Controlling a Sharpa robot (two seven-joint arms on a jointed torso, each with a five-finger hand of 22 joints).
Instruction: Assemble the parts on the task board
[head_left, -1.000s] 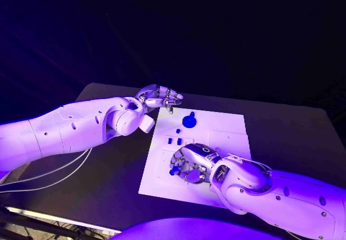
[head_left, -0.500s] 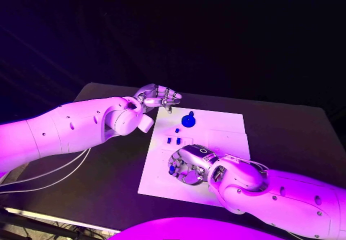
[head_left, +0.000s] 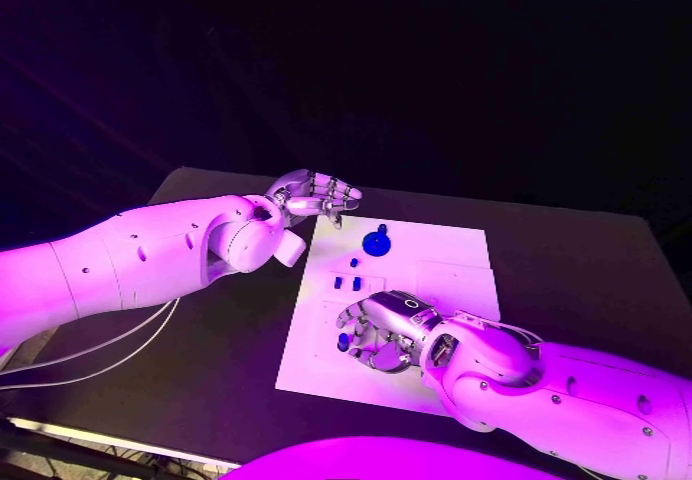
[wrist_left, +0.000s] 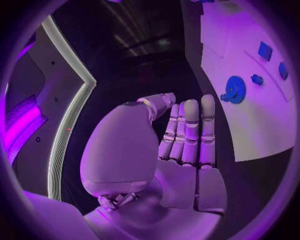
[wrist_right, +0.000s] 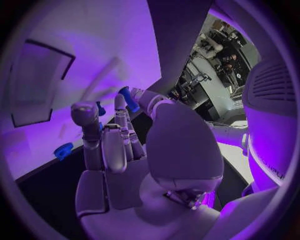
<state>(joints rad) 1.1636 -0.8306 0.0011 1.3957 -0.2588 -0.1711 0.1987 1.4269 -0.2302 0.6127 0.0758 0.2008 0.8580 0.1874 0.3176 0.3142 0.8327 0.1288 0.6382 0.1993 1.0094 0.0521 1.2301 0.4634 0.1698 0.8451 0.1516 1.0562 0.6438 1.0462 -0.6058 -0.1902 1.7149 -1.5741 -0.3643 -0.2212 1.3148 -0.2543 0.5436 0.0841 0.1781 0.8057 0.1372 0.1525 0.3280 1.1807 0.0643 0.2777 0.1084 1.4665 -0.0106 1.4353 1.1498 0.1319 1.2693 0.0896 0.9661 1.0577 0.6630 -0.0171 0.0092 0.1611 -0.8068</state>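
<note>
Black table (head_left: 216, 370) carrying white task board (head_left: 447, 260). Right robot hand (head_left: 378, 332) over board's near left part, fingers curled, opening around small blue part (wrist_right: 130, 99). Left robot hand (head_left: 317, 192) empty, fingers together, just off far-left corner, beside blue gear (head_left: 378, 241).
</note>
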